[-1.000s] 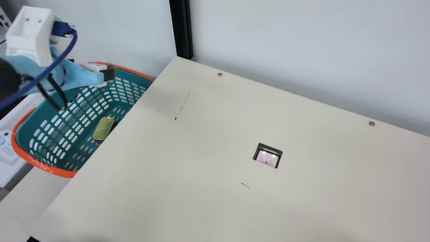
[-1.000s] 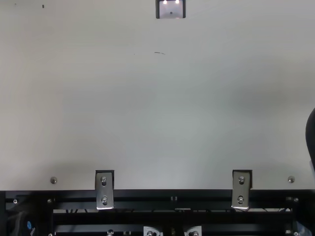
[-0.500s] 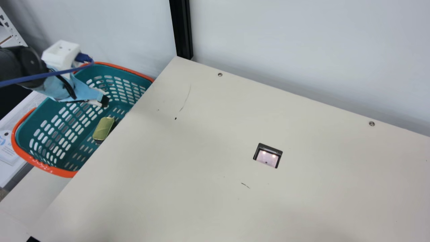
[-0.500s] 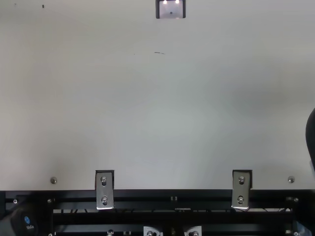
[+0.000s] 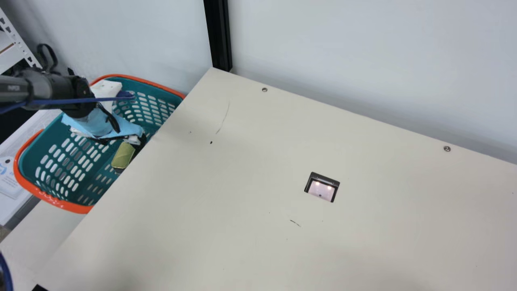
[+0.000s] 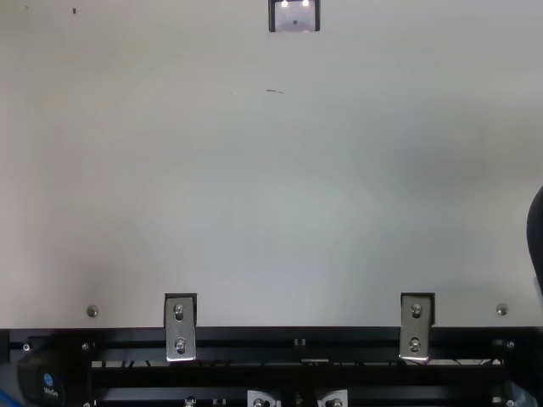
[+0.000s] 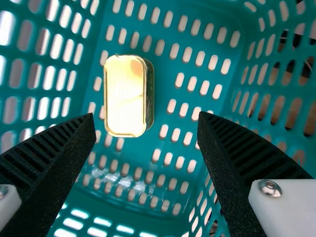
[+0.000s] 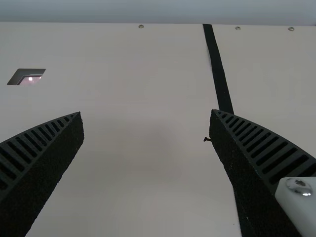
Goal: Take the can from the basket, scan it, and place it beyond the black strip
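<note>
Main view, oblong can (image 5: 122, 156), probably metal

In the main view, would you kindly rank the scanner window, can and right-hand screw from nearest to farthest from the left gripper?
1. Can: in the basket, near the left gripper.
2. Scanner window: in the table, right of the basket.
3. Right-hand screw: at the table's far edge, farther right.

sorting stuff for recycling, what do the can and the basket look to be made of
The can looks like thin metal, shiny and gold-toned, with bright glints and a raised rim. The basket seems to be glossy teal plastic, probably moulded, judging by its smooth walls and regular slots.
</note>
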